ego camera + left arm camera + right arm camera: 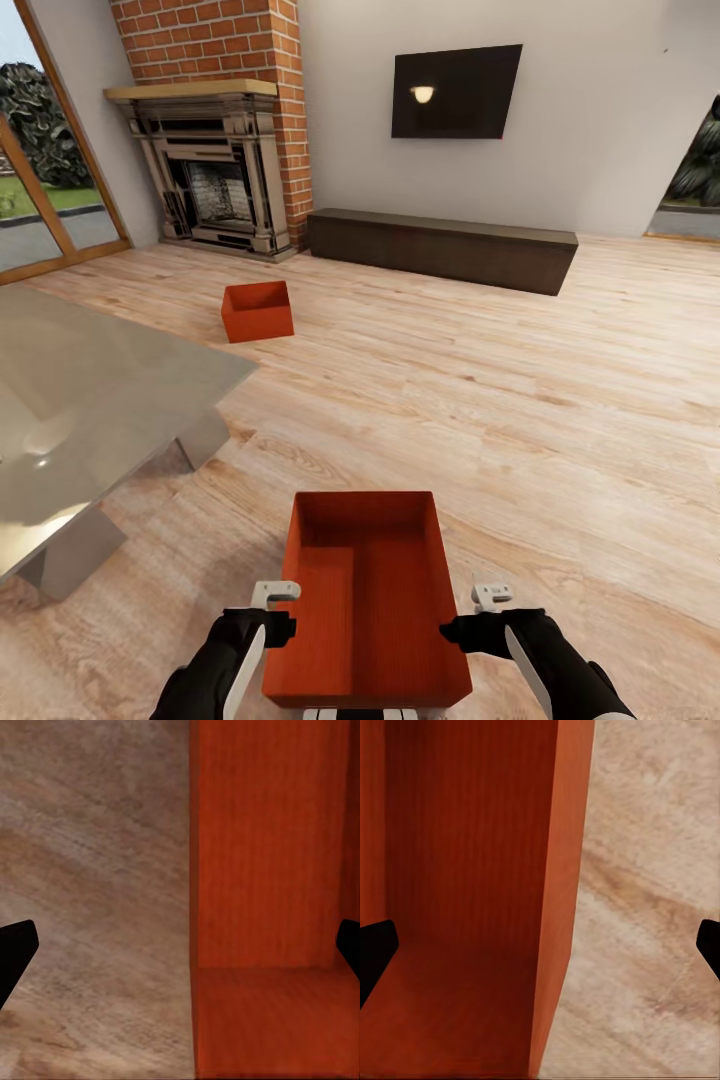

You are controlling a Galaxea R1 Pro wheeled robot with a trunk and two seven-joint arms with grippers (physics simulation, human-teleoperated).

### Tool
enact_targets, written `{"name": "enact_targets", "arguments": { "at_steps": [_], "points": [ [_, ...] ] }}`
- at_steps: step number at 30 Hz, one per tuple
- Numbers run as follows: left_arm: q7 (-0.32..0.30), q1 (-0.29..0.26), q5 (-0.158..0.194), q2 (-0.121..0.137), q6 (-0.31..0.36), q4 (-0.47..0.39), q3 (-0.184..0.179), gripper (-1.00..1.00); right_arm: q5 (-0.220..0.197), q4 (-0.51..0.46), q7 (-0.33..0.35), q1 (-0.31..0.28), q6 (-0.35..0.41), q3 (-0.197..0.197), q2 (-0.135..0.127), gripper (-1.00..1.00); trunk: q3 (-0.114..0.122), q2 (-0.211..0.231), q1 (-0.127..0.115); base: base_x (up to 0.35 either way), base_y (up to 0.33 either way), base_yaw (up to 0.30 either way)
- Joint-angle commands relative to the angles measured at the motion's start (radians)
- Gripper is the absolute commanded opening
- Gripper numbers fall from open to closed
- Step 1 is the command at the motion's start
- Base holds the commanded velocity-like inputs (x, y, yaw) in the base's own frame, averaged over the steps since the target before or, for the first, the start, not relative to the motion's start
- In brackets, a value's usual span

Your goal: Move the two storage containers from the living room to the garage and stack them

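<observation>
I am in the living room, and the garage with its floor is out of view. One red-orange storage container (365, 590) sits on the wood planks directly in front of me, open side up and empty. My left gripper (272, 610) is open, its fingers (15, 952) straddling the container's left wall (270, 870). On the other side, my right gripper (480, 612) is open too, astride the right wall (562, 870). The second storage container (257, 311) stands farther off on the planks, towards the fireplace.
A grey low table (90, 400) fills the left side close to me. A brick fireplace (215, 180), a long dark bench (440, 245) and a wall screen (455, 92) line the far wall. Glass doors (40, 200) are at far left. Bare planks (520, 400) spread to the right.
</observation>
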Motion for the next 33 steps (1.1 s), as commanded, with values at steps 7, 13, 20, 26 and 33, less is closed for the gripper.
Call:
{"name": "enact_targets", "arguments": {
  "at_steps": [7, 13, 20, 26, 33],
  "points": [
    [-0.001, 0.000, -0.002, -0.001, 0.006, -0.003, 0.003, 1.00, -0.003, -0.001, 0.000, 0.000, 0.004, 0.003, -0.001, 1.00, -0.001, 0.000, 0.000, -0.144, 0.000, 0.000],
    [-0.001, 0.000, -0.002, -0.001, 0.007, -0.002, 0.003, 1.00, -0.003, -0.001, 0.000, 0.000, 0.003, 0.004, -0.001, 1.00, -0.001, 0.000, 0.000, -0.008, 0.000, 0.000],
    [-0.001, 0.000, -0.006, -0.001, 0.007, -0.001, 0.002, 1.00, -0.003, -0.001, -0.001, 0.000, 0.003, 0.004, -0.001, 1.00, -0.023, -0.049, 0.026, 0.000, 0.000, 0.000],
    [0.002, 0.000, -0.004, -0.002, 0.010, -0.002, 0.001, 1.00, -0.003, -0.001, -0.002, 0.000, 0.003, 0.004, -0.001, 1.00, -0.038, -0.050, 0.028, 0.000, 0.000, 0.000],
    [-0.001, 0.000, -0.003, -0.002, 0.012, -0.001, 0.001, 1.00, -0.002, -0.001, -0.002, 0.000, 0.003, 0.003, -0.001, 1.00, -0.038, -0.050, 0.028, 0.000, 0.000, 0.000]
  ]
}}
